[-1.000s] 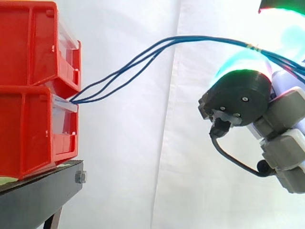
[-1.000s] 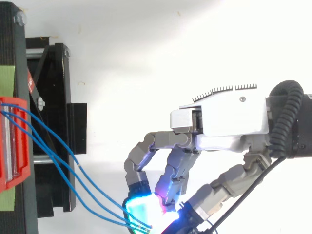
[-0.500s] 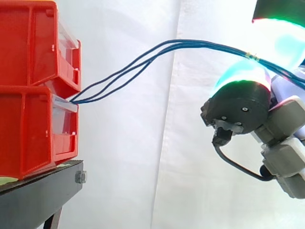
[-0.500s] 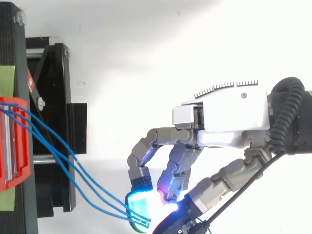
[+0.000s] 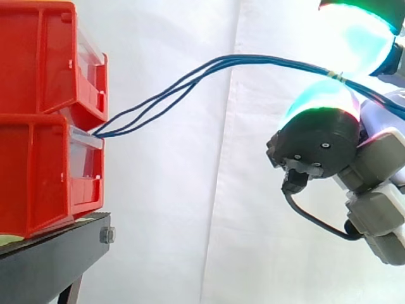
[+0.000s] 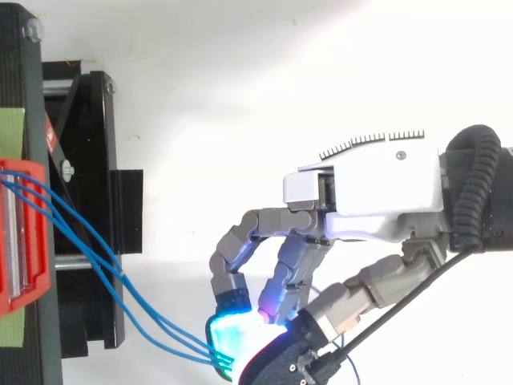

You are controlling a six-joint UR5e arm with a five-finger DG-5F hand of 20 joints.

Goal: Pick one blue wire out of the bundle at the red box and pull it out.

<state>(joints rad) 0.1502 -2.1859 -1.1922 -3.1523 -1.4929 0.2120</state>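
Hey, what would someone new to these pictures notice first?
Probably the hand coming in from the right, its fingertips glowing cyan and green where they pinch the blue wires. Those wires arc leftward to the gap between two stacked red bins on a black stand.

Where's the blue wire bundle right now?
In the side view the blue wires arc from the mouth of the lower red bin at left across to the hand at right, their far ends pinched between its glowing fingertips.
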